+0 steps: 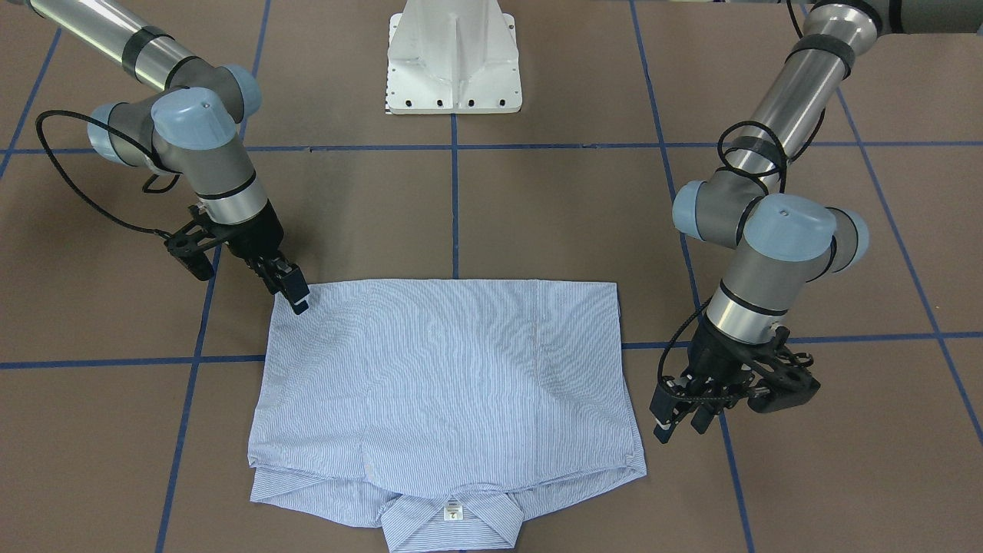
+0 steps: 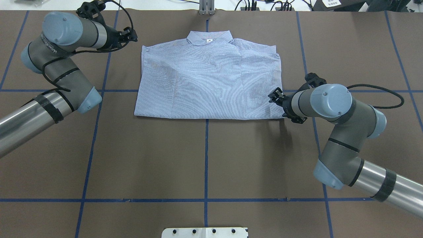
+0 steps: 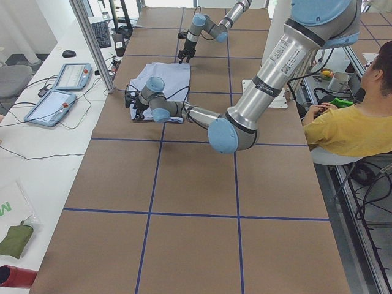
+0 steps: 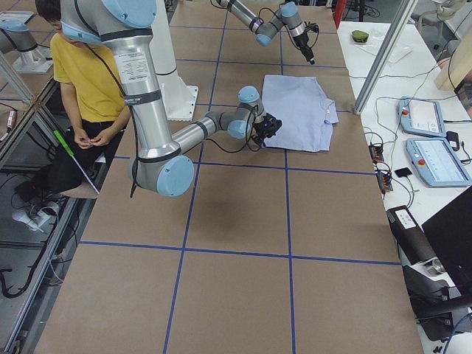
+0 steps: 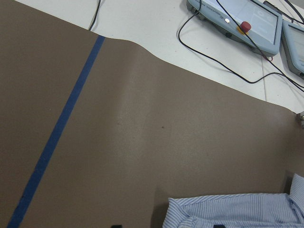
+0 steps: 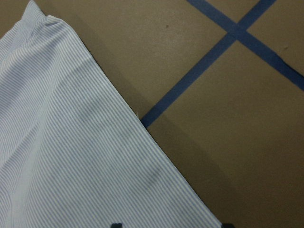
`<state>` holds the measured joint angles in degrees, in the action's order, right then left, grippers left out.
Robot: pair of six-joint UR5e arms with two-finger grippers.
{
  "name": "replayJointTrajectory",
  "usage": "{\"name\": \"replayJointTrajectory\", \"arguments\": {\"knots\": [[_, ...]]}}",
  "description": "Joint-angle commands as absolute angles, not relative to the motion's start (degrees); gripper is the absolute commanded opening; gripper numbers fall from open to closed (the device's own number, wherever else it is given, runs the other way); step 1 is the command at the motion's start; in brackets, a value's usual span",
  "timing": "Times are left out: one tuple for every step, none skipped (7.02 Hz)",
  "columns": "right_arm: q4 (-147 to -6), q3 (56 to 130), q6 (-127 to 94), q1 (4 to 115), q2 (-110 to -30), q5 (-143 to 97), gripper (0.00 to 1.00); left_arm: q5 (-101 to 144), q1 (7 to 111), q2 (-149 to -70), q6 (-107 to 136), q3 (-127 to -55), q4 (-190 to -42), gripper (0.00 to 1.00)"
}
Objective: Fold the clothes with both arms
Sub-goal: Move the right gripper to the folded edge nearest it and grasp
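On the table (image 2: 231,158), at the middle of its far edge, the folded shirt (image 1: 445,376) is laid flat, collar outward. The right gripper (image 1: 296,298) is held open over a near corner, the left gripper (image 1: 682,426) open beside a far corner; nothing is grasped.

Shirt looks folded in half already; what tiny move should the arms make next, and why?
Probably lower the right tool and pinch the shirt corner below it: its fingers stand open over that corner, while the left tool, also open, hangs beside the collar end, off the cloth.
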<state>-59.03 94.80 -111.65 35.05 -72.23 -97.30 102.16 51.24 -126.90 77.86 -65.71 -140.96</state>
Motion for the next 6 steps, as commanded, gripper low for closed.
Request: {"name": "replayJointTrajectory", "arguments": {"knots": [[-59.0, 94.9, -111.7, 34.5, -72.9, -96.8, 0.76, 102.1, 51.2, -126.9, 77.9, -65.7, -140.9, 0.71], [-59.0, 95.1, -111.7, 34.5, -73.3, -96.9, 0.76, 102.1, 51.2, -126.9, 77.9, -65.7, -140.9, 0.72], [-59.0, 95.3, -111.7, 34.5, -73.5, -96.8, 0.76, 102.1, 51.2, -126.9, 78.0, -65.7, -140.9, 0.72], [-59.0, 96.7, -111.7, 34.5, -75.5, -96.9, 0.76, 102.1, 51.2, -126.8, 78.2, -65.7, -140.9, 0.72], [-59.0, 97.2, -111.8, 33.8, -76.4, -96.6, 0.76, 102.1, 51.2, -126.8, 78.2, -65.7, -140.9, 0.72], [-59.0, 96.9, -111.8, 31.9, -76.0, -94.3, 0.75, 102.1, 51.2, -126.8, 78.1, -65.7, -140.9, 0.72]]}}
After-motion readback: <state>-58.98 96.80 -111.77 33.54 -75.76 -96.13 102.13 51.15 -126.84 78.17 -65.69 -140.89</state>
